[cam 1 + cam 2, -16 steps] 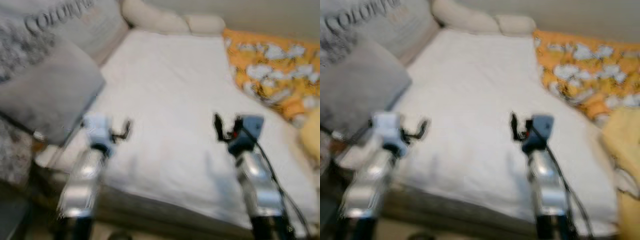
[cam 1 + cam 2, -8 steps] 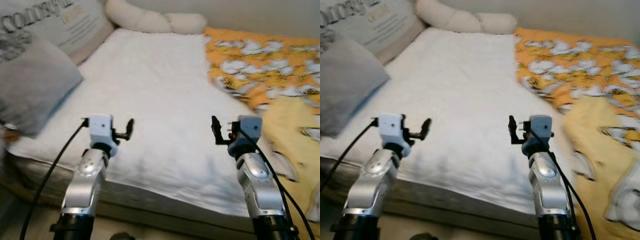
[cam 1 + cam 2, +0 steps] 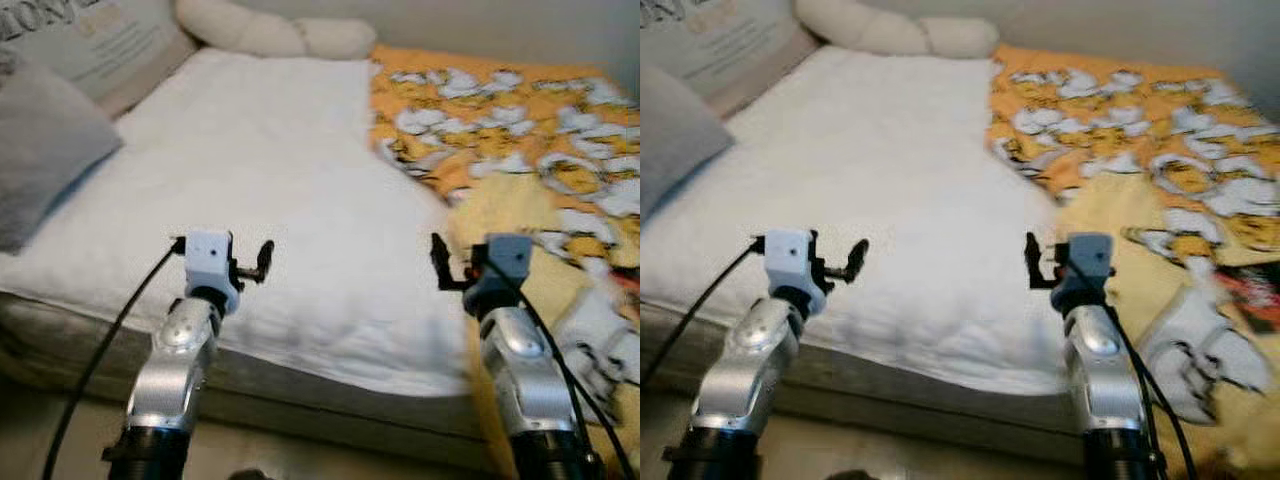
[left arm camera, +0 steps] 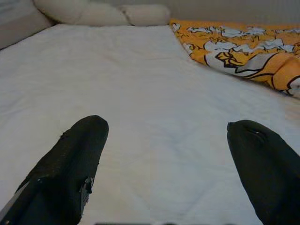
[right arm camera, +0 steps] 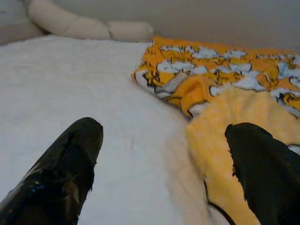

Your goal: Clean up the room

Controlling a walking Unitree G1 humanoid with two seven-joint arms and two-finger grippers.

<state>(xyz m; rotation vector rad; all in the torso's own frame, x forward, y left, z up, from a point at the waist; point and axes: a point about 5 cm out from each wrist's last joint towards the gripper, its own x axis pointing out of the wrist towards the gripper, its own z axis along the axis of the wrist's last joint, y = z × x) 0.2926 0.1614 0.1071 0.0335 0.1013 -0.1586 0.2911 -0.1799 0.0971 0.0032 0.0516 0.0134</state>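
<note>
Orange blanket (image 3: 520,130) lies rumpled on bed's right half, 1 o'clock from right gripper (image 3: 440,262). White mattress cover (image 3: 250,170) spreads at 12 o'clock. Left gripper (image 3: 262,262), fingers apart, hovers over near edge; right gripper likewise spread.

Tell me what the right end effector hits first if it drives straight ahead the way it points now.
Probably the wall behind the bed. The right end effector is open and hovers over the blanket's edge. Depth is unclear, but it should skim above the bedding before touching the wall.
</note>
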